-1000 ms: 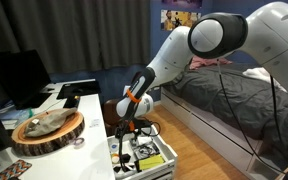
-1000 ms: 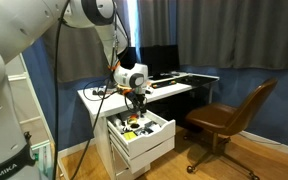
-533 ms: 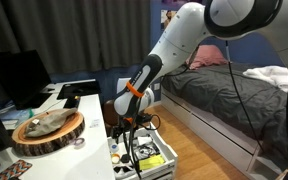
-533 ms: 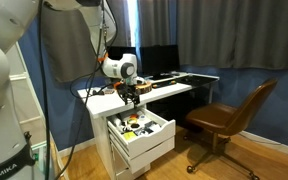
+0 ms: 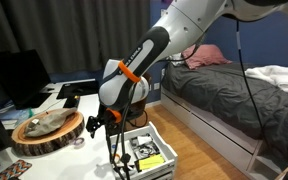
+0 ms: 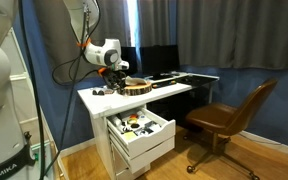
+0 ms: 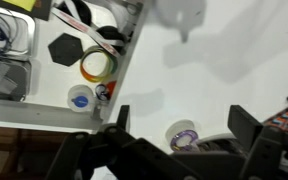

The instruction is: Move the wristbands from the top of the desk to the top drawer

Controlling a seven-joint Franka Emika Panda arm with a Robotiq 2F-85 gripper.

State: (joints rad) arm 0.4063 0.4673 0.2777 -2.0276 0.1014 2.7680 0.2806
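White desk [image 6: 174, 88], white top drawer [image 6: 152, 137], grey bed [image 5: 219, 90]

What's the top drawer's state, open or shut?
Open. The top drawer stands pulled out from the desk, with the small items inside showing from above.

**White desk top with slab, monitor and one pale roll of tape**

The long white desk [image 5: 92, 112] stood before the dark curtain, its top smooth and plain. In both exterior views a round, bark-edged wooden slab [image 5: 47, 130] lay flat on it, toward the near end, and a dark monitor [image 5: 19, 78] stood farther back. In the wrist view a pale roll of tape [image 7: 182, 134] lay flat on bare white surface, well apart from the desk's edge. A patterned thing [image 5: 6, 170] lay at the near left corner, too small to make out.
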